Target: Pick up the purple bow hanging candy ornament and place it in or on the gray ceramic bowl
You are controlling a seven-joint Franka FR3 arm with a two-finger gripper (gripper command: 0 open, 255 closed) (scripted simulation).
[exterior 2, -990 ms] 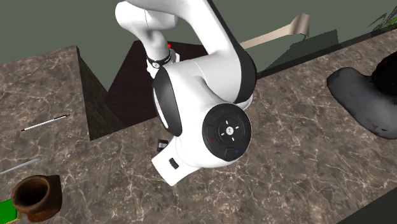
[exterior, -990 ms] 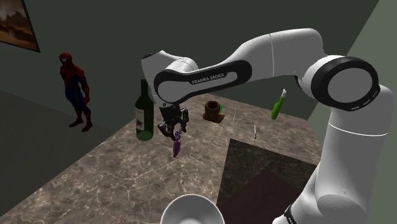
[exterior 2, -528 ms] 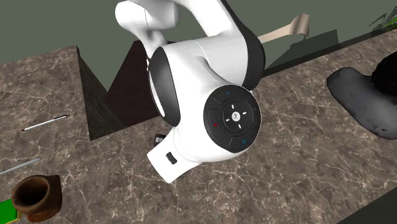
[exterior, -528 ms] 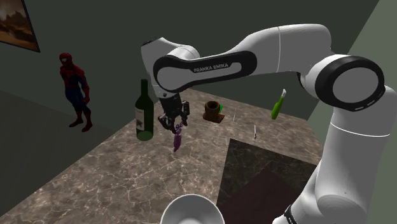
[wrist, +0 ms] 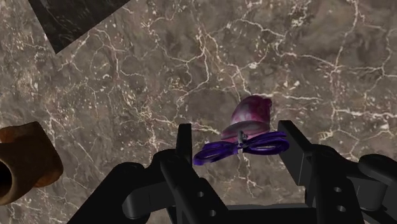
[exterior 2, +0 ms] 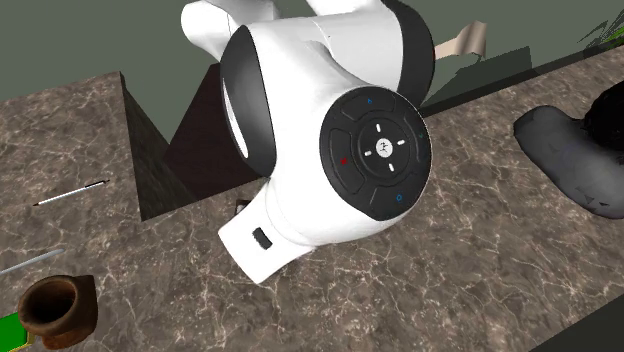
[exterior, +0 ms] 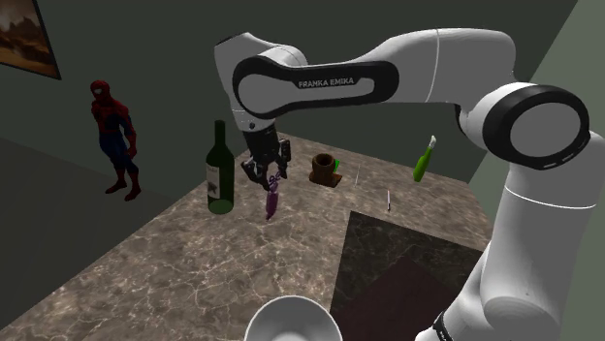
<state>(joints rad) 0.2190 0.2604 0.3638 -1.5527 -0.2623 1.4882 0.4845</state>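
Observation:
My black gripper (exterior: 270, 176) is shut on the purple bow of the candy ornament (exterior: 272, 201), which hangs below it, clear of the brown marble counter (exterior: 194, 262). In the wrist view the fingers clasp the bow from both sides, the gripper (wrist: 236, 146) just over the pink-purple candy body (wrist: 252, 113). The grey bowl (exterior: 291, 320) stands at the counter's near edge, well below and in front of the gripper in the shoulder view. In the second exterior view the arm's white wrist joint (exterior 2: 340, 150) covers the hand.
A green wine bottle (exterior: 220, 170) stands close to the shoulder view's left of the gripper. A brown cup (exterior: 325, 168) sits behind it, with a small green bottle (exterior: 424, 158) and a thin stick (exterior: 389, 201) further right. A dark recessed panel (exterior: 398, 262) lies near the stand.
The gripper has risen with the ornament, lifting it higher off the counter. The arm's wrist has swung up in the second exterior view.

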